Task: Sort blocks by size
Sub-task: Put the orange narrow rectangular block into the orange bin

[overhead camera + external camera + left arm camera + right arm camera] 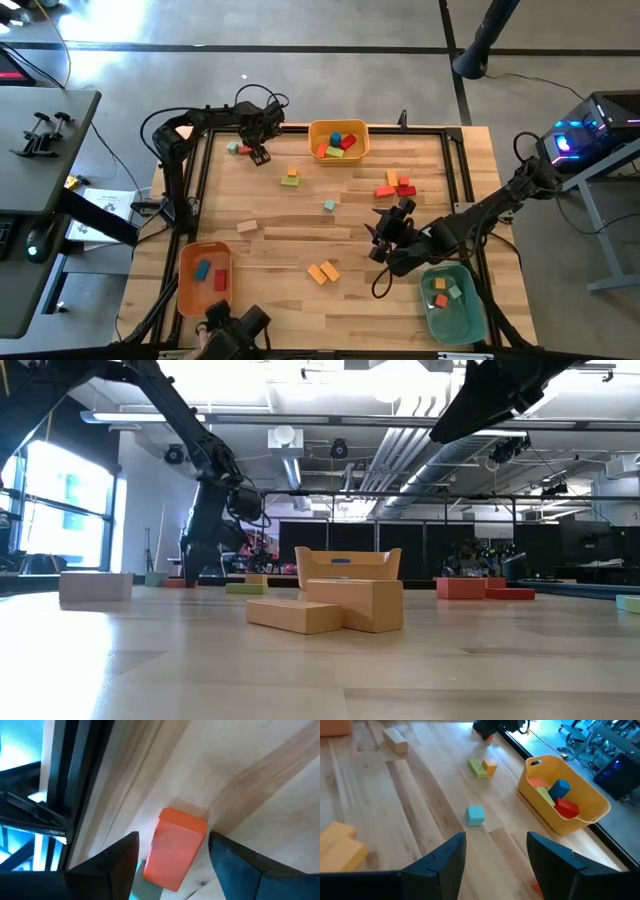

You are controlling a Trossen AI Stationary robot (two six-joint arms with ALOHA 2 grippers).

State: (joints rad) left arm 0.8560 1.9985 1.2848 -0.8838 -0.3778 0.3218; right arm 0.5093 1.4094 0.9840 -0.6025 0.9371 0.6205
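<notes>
Light wood table (290, 250) with a black frame around it, sitting on a grey concrete floor (300, 25). Blocks are scattered all over the top. The left gripper (258, 152) is down at the far left corner, fingers spread open on either side of an orange block (175, 847) that's lying on the wood just beside the frame; not touching it as far as I can tell. A teal block is tucked right next to that one.

The right gripper (385, 235) hangs above the middle-right of the table, fingers open and holding nothing. Ahead of it: a lone teal cube (475, 815), a green and orange pair (482, 767), and a pale bar (395, 740) further off. Two orange bars (322, 271) lie touching near the front, and a red and orange cluster (396, 186) sits on the right.

Three bins hold a few blocks each: yellow bin (360, 150) at the far edge, orange bin (190, 290) front left, teal bin (465, 315) front right.

Room-wise: desk (40, 150) on the left, and a computer (590, 135) with glowing lights on the right. The low view shows exposed ceiling pipes and a bright window (60, 510).
</notes>
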